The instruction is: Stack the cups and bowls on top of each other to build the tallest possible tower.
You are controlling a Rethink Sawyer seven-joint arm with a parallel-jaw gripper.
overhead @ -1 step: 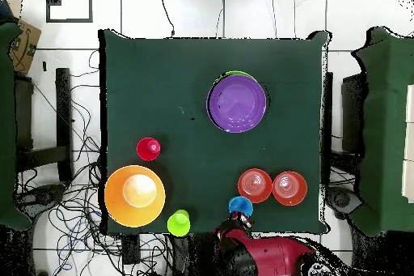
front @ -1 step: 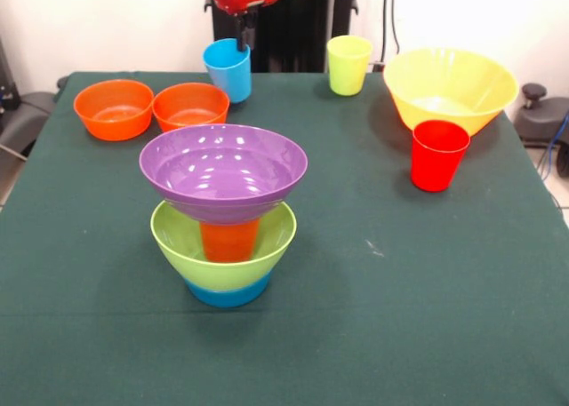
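Although the green-covered worktop [front @ -1 step: 427,317] carries ten pieces, only four are stacked so far. Largest of all, the yellow bowl [front @ -1 step: 451,87] stands upright near one far corner, well apart from the tower [front @ -1 step: 224,215]; it looks like thin, stiff, light plastic with a smooth and probably slippery wall, so its rim is the likeliest place to take hold. Next in size, the purple bowl [front @ -1 step: 223,170] crowns the tower, resting upright on the orange cup [front @ -1 step: 229,239], which stands inside the lime green bowl [front @ -1 step: 222,237], itself seated on the small blue bowl [front @ -1 step: 228,291]; a wide bowl balanced on a narrow cup would tip easily if nudged. Two small orange bowls [front @ -1 step: 114,108] [front @ -1 step: 191,106] sit side by side, touching or nearly so, toward the other far corner. Smallest are the loose cups: the red cup [front @ -1 step: 439,155] just in front of the yellow bowl, the yellow-green cup [front @ -1 step: 348,65] beside it at the far edge, and the light blue cup [front @ -1 step: 228,69], each light, rigid and best pinched across one wall at the lip. Above the light blue cup hangs the gripper [front @ -1 step: 243,38], a dark tip reaching to its rim; whether the jaws are spread or closed, or already grip that wall, cannot be told from either view.
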